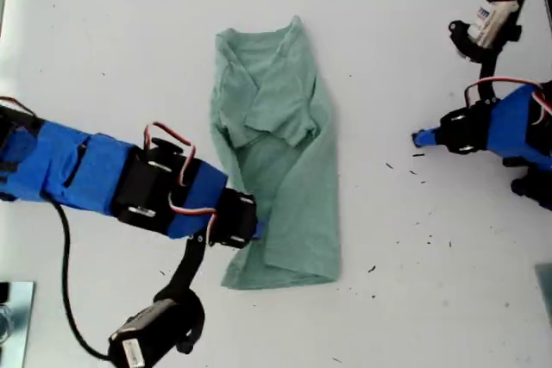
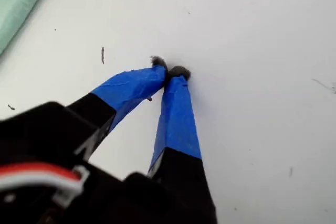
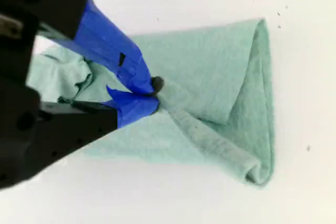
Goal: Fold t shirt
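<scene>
**Operator:** While the t shirt (image 1: 280, 157) lay partly folded near the middle of the desk (image 1: 103, 32), where was each hand?

**Technician:** My second hand (image 3: 152, 94) sat at the lower edge of the shirt on the exterior view's left side, its tips together and clamped on a ridge of fabric. That hold appeared intended to carry the edge across for the next fold. The garment was already narrowed lengthwise, with a sleeve laid over the chest.

**Operator:** And the other hand?

**Technician:** My first hand (image 2: 169, 72) rested on bare desk toward the exterior view's right, well apart from the shirt, tips together on nothing. Its position likely kept it clear of the moving fabric.

**Operator:** Risk?

**Technician:** Judged from the thin pinch, the knit could slip or drag the layers beneath.
</scene>
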You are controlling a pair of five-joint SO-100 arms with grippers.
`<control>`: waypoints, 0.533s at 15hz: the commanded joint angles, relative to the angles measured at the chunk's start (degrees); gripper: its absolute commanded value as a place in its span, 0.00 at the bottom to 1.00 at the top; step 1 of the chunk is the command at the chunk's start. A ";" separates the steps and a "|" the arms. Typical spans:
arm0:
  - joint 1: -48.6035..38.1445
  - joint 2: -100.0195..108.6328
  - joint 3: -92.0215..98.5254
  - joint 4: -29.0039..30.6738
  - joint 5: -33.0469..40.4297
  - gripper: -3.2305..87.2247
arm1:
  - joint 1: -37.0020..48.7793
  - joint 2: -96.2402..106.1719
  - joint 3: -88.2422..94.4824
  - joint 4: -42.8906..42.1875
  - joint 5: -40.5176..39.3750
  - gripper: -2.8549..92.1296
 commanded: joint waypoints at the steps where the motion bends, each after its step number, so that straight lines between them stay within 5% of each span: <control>1: -4.31 -6.06 -3.87 -11.51 5.27 0.03 | -0.26 0.35 0.62 0.26 -0.53 0.06; 3: -5.89 -15.38 -4.66 -20.13 6.24 0.26 | -0.26 0.35 0.62 0.26 -0.35 0.06; 4: -6.42 -17.84 -5.01 -22.50 8.00 0.27 | -0.35 0.35 0.62 0.35 -0.26 0.06; 8: -3.69 1.85 -1.23 -12.39 10.55 0.26 | -0.35 0.35 0.70 0.35 -0.09 0.06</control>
